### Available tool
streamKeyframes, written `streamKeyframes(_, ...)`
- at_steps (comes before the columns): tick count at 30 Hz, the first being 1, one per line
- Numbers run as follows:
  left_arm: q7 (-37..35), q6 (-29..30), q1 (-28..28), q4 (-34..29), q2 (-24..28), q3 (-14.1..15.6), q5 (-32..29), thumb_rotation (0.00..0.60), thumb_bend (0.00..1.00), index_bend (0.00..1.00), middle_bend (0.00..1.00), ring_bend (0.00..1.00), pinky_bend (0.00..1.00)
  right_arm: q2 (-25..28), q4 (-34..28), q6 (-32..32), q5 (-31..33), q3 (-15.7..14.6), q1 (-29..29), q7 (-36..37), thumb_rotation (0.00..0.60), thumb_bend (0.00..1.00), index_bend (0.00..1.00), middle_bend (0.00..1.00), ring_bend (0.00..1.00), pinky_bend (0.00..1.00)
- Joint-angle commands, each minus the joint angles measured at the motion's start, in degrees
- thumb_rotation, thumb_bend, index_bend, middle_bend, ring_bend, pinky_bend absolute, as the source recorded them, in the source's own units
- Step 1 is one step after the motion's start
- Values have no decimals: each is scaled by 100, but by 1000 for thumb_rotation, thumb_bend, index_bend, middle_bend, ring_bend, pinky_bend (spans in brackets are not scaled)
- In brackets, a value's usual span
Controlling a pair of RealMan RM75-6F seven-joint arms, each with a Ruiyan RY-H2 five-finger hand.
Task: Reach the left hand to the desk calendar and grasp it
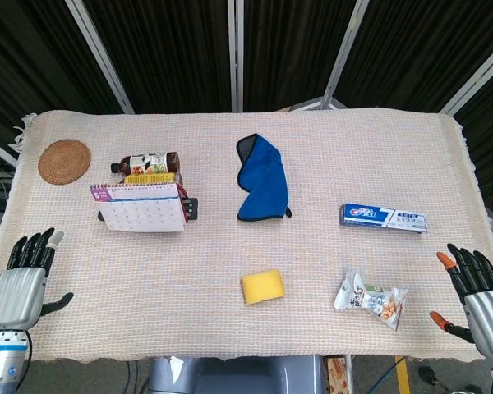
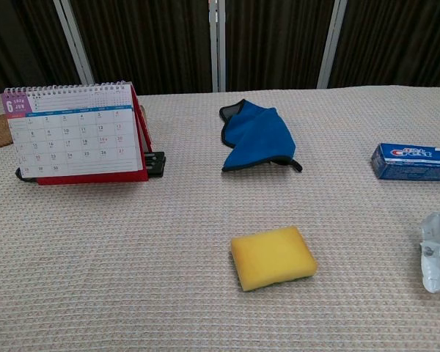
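Note:
The desk calendar [image 1: 140,207] stands upright at the left of the table, its white June page with a red base facing me; the chest view shows the calendar [image 2: 73,132] at the left. My left hand [image 1: 20,283] hovers at the table's near left corner, well short of the calendar, fingers apart and holding nothing. My right hand [image 1: 481,291] sits at the near right corner, also spread and empty. Neither hand appears in the chest view.
A brown drink bottle [image 1: 148,162] lies just behind the calendar, with a black object [image 2: 155,163] at its right foot. A round woven coaster [image 1: 64,161], blue cloth [image 1: 263,180], yellow sponge [image 1: 262,286], toothpaste box [image 1: 384,217] and snack packet [image 1: 370,299] are spread over the cloth-covered table.

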Motion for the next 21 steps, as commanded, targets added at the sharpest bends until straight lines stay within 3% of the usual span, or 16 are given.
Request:
streamKeyframes(1, 7, -14, 8, 13, -13, -13, 4, 600, 63, 0, 0, 0, 0, 1, -5, -3, 0, 0, 2, 1, 600, 35, 0, 0, 0, 0)
streamKeyframes(13, 92, -217, -24, 112, -86, -113, -152, 600, 88, 0, 0, 0, 0, -3, -10, -46, 3, -8, 15, -12, 600, 35, 0, 0, 0, 0)
streamKeyframes(15, 142, -279, -64, 184, -140, -170, -236, 600, 133, 0, 20, 26, 51, -6, -18, -77, 19, -9, 25, -8, 600, 34, 0, 0, 0, 0)
streamKeyframes(17, 219, -311, -99, 261, -200, -234, -323, 600, 244, 0, 203, 205, 234, -6, -18, -79, 22, -5, 27, -9, 600, 35, 0, 0, 0, 0)
streamKeyframes(19, 299, -307, -148, 384, -315, -362, -447, 600, 371, 0, 497, 470, 450, -7, -19, -80, 28, -3, 27, -8, 600, 35, 0, 0, 0, 0)
streamKeyframes(21, 336, -382, -222, 532, -479, -478, -611, 600, 448, 0, 625, 579, 523, -5, -18, -79, 35, 0, 26, 1, 600, 35, 0, 0, 0, 0)
